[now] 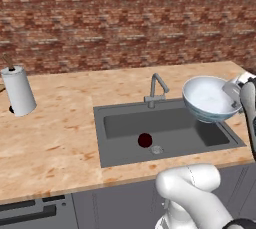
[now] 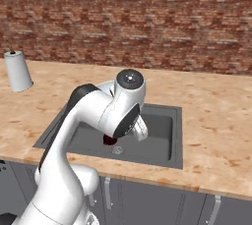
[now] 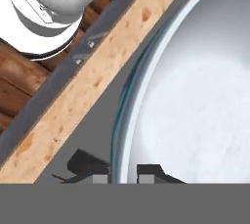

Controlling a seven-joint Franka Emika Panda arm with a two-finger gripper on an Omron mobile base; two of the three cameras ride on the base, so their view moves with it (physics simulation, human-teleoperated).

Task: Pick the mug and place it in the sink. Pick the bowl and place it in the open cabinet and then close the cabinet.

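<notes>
My gripper [image 3: 123, 176] is shut on the rim of the white bowl [image 1: 209, 99], one fingertip inside the rim and one outside. The bowl [image 3: 195, 96] hangs tilted in the air over the right end of the dark grey sink [image 1: 120, 123], with its blue-green outside showing along the edge. The small dark maroon mug [image 1: 145, 140] sits on the sink floor beside the round drain [image 1: 157, 149]. In the right base view the mug [image 2: 109, 141] peeks out from behind my arm. The open cabinet is out of view.
A silver gooseneck faucet [image 1: 157, 89] stands behind the sink, close to the left of the bowl. A white paper towel roll [image 1: 19, 93] stands at the counter's far left. A brick wall backs the wooden counter [image 1: 55, 138]. Grey cupboard doors run below its front edge.
</notes>
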